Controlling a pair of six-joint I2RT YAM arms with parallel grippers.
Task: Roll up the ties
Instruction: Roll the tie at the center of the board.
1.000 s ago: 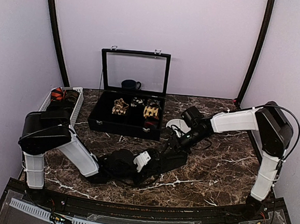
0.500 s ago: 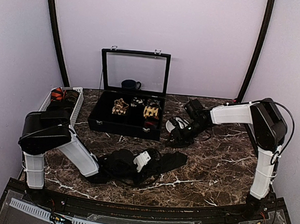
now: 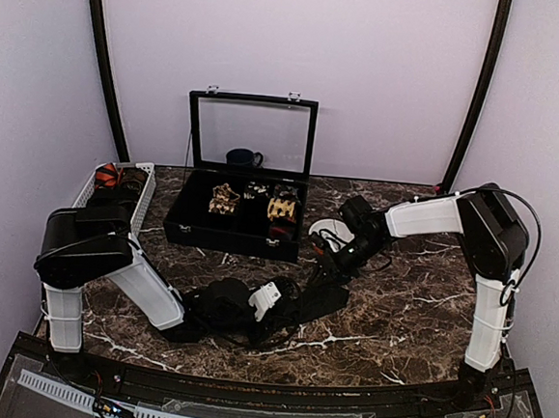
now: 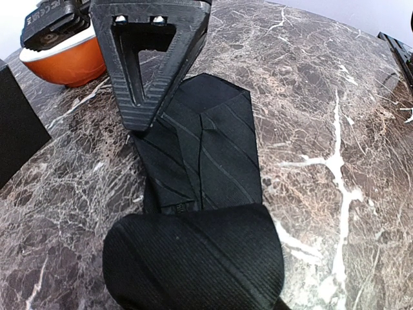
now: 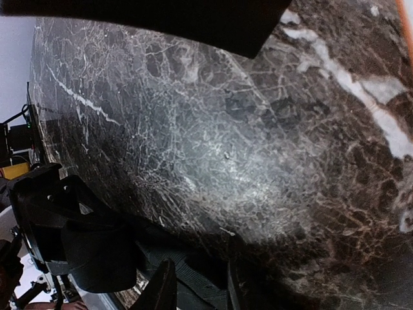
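Beyond black tie point(image 3: 329, 294), hinged case point(image 3: 185, 229), bowl point(image 3: 327, 231) beside right gripper point(image 3: 321, 264), basket point(image 3: 145, 191) far left

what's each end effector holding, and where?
Left end effector: likely rolled part of black tie, grip hidden. Right end effector: at its flat end, grip unclear.

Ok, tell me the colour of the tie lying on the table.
The tie is black with thin diagonal stripes, clearest in the left wrist view.

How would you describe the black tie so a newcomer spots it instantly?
On the marble table, look in front of the open black case. The black tie lies there, one end rolled, the other flat; unlike the patterned rolls inside the case, it is black with faint diagonal stripes.
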